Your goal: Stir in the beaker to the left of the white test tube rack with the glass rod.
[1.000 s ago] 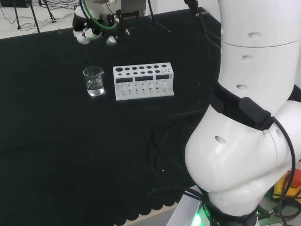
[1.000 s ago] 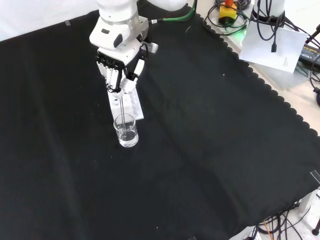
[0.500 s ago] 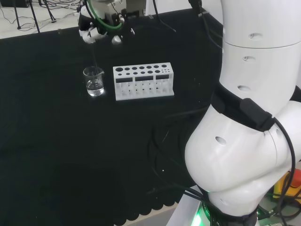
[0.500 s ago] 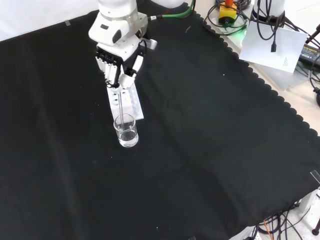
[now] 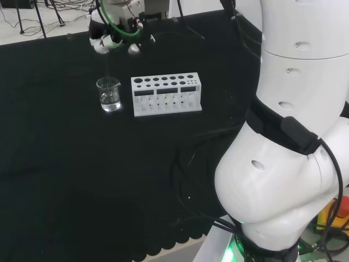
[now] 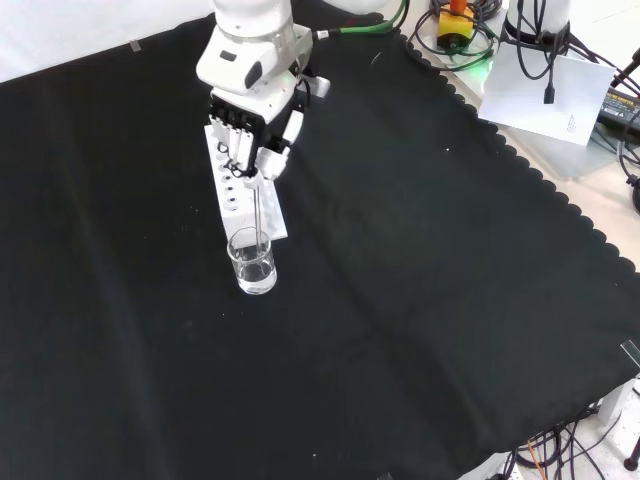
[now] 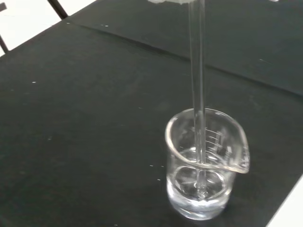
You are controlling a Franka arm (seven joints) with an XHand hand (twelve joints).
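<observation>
A small clear beaker (image 5: 109,94) (image 6: 251,262) (image 7: 206,163) with a little clear liquid stands on the black cloth just left of the white test tube rack (image 5: 166,94) in the head view. The hand (image 5: 112,34) (image 6: 254,132) hangs above it, fingers curled round the top of a glass rod (image 6: 261,203) (image 7: 197,85). The rod runs straight down into the beaker, and its tip sits in the liquid near the bottom. In the front view the rack (image 6: 228,186) lies behind the beaker, partly under the hand.
Black cloth (image 6: 420,300) covers the bench with wide bare room around the beaker. The arm's white links (image 5: 289,136) fill the right of the head view. Cables and paper (image 6: 550,90) lie beyond the cloth's scalloped edge at the front view's top right.
The hand has shifted with the rod: rightward in the head view, up and right in the front view. The rod's tip stays inside the beaker. Beaker and rack have not moved.
</observation>
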